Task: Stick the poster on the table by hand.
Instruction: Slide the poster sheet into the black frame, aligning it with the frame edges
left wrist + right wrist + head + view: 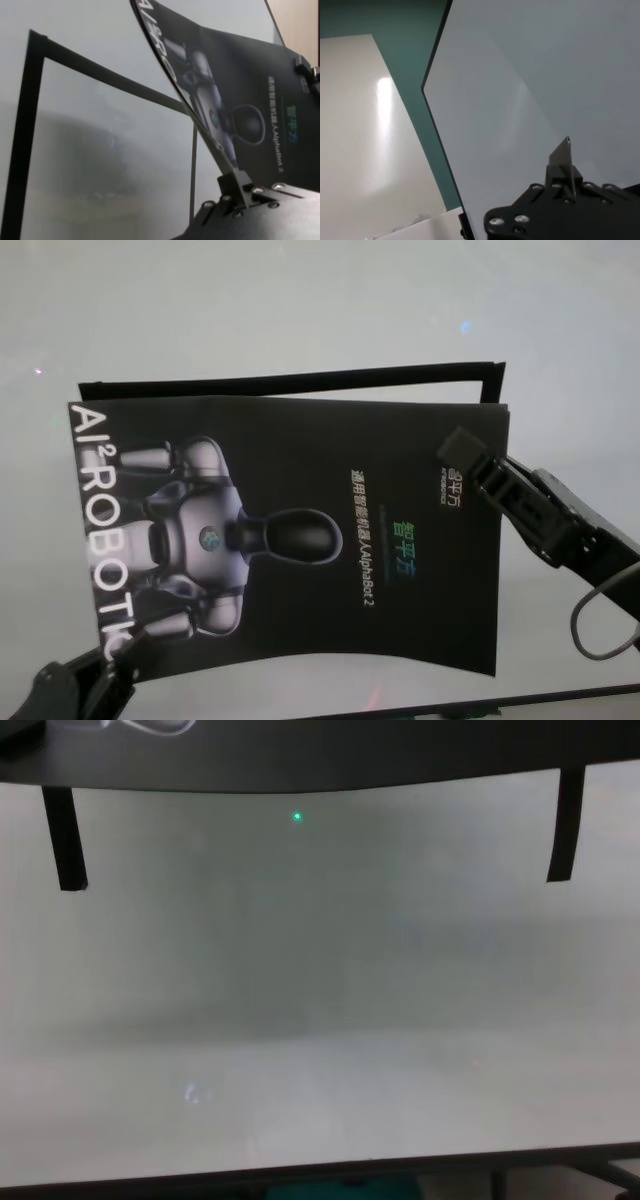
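Held low at the near edge, the left pincer [115, 655] is clamped on a corner of the poster [300, 540]; the right pincer [468, 455] is clamped opposite. It is carried above the worktop [300, 310]. Black strips [62, 838] should be matched before lowering.

Poster [300, 540]: thin, flexible sheet, glossy black print, bowing in a smooth curve. Table [300, 310]: smooth pale grey top with a soft sheen. Tape strips [64, 838]: matt black. Gripper housing [260, 210]: matt black with bright metal screws.
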